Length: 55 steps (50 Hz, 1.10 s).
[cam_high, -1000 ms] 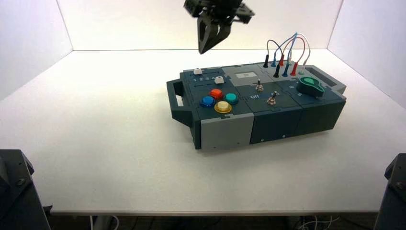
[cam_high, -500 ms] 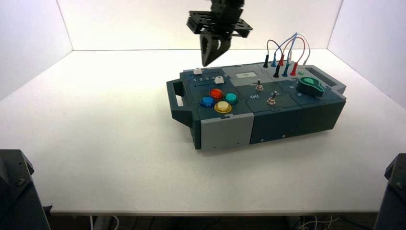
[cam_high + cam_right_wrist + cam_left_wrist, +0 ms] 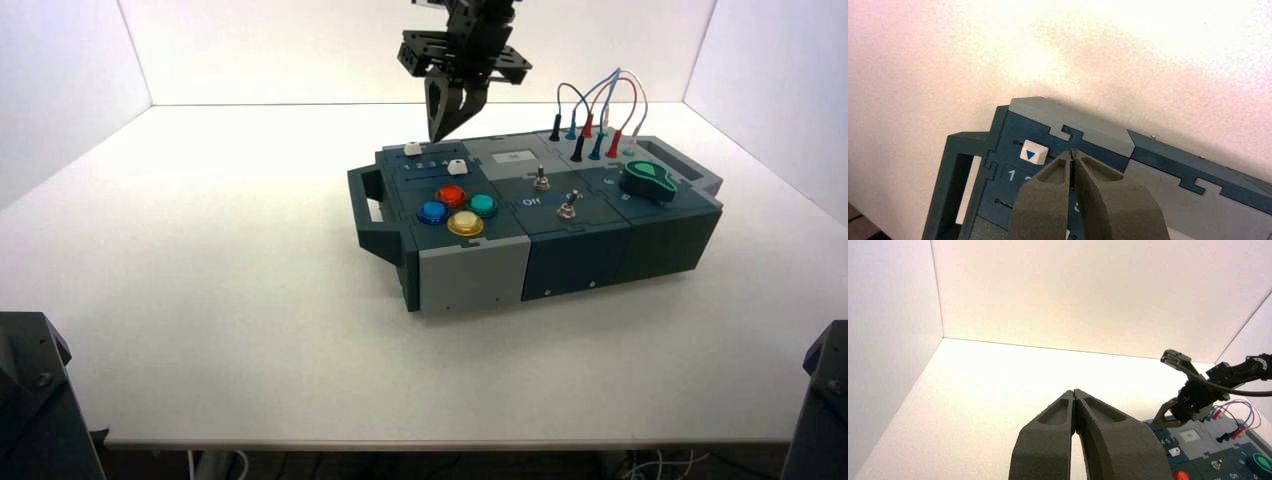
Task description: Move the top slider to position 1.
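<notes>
In the high view, the right gripper (image 3: 434,138) points downward over the box (image 3: 570,265)'s ten-to-eleven o'clock edge, pinched closed, empty; the left gripper (image 3: 1073,391), also closed, waits at eight o'clock. Only the right wrist view shows the top slider (image 3: 1034,152)'s blue triangle, beside numeral 1 (image 3: 1012,175).

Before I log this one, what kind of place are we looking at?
Probably a robot test bench: a white-walled table, a box of buttons and wires, and the right gripper above its far edge.
</notes>
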{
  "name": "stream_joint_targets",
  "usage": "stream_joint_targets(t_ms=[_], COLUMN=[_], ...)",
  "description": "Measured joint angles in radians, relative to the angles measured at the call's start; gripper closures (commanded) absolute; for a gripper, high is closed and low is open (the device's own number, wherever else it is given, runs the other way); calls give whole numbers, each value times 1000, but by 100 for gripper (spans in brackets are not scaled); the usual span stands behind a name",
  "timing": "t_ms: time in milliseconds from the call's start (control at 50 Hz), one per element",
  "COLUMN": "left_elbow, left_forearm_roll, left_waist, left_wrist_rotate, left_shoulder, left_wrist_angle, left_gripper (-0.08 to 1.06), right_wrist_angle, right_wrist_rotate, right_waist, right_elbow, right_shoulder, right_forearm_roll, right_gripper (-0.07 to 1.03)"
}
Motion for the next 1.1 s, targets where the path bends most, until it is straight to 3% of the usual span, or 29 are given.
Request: stream_joint_targets(t_ms=[1100], left_elbow=[0], left_forearm_roll=[2], left_waist=[0], left_wrist_rotate=[0], left_shoulder=[0], left_wrist_angle=[0], left_gripper=[100], right_wrist_angle=[28], right_wrist_rotate=[-2], right_waist=[21], right_elbow=[-21], right_shoulder=[18], right_forearm_roll=[35], right_gripper=[98])
